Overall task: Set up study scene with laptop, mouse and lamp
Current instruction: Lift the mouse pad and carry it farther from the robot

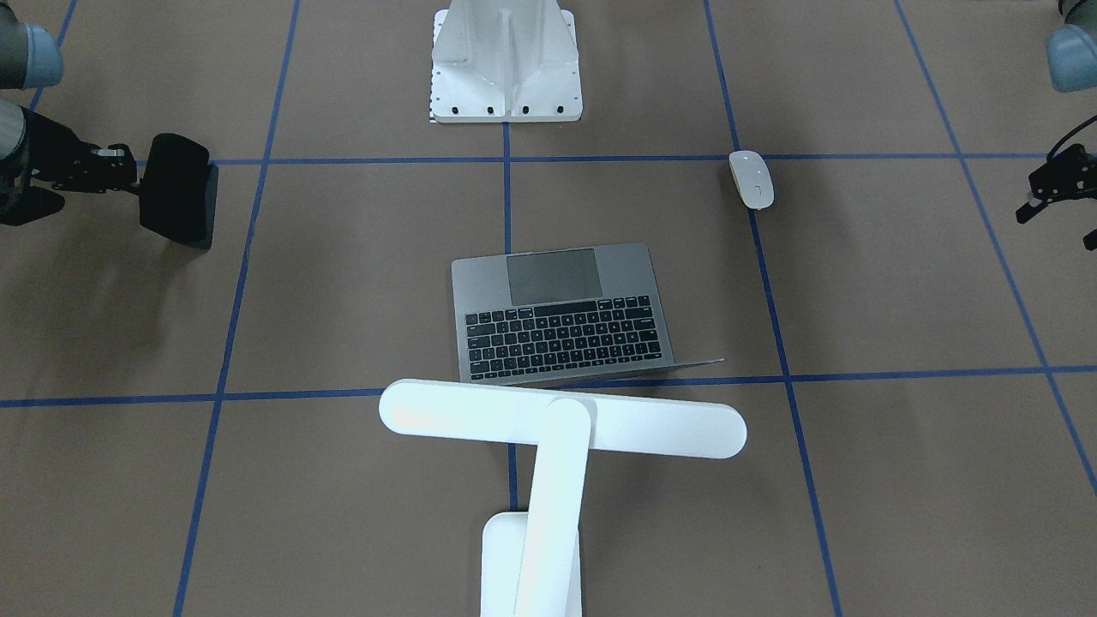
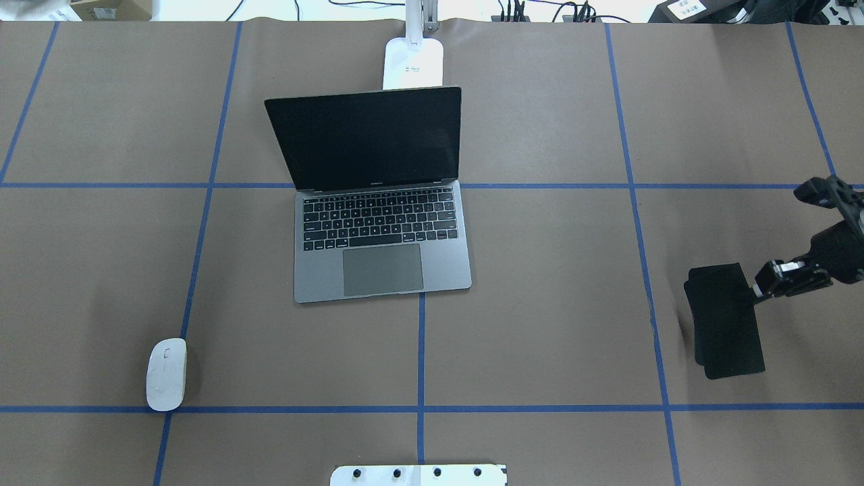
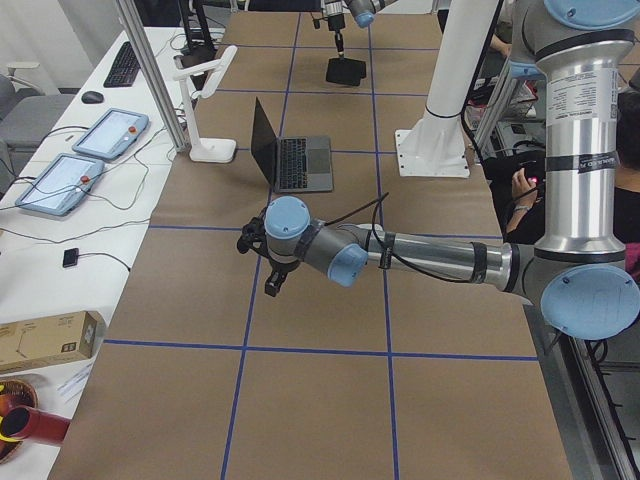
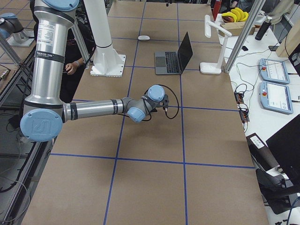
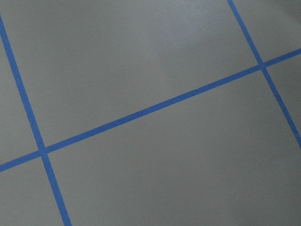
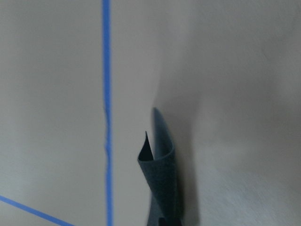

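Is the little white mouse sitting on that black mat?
No, the mouse lies on bare table; the right gripper holds the black mat far away.

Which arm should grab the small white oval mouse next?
Left. The small white oval mouse lies on its side of the table, and the left gripper looks empty, while the right gripper is clamped on a black rectangular mat.

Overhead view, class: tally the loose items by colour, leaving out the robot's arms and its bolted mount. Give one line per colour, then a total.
White: 2, the mouse and the lamp
Grey: 1, the laptop
Black: 1, the mat
Total: 4
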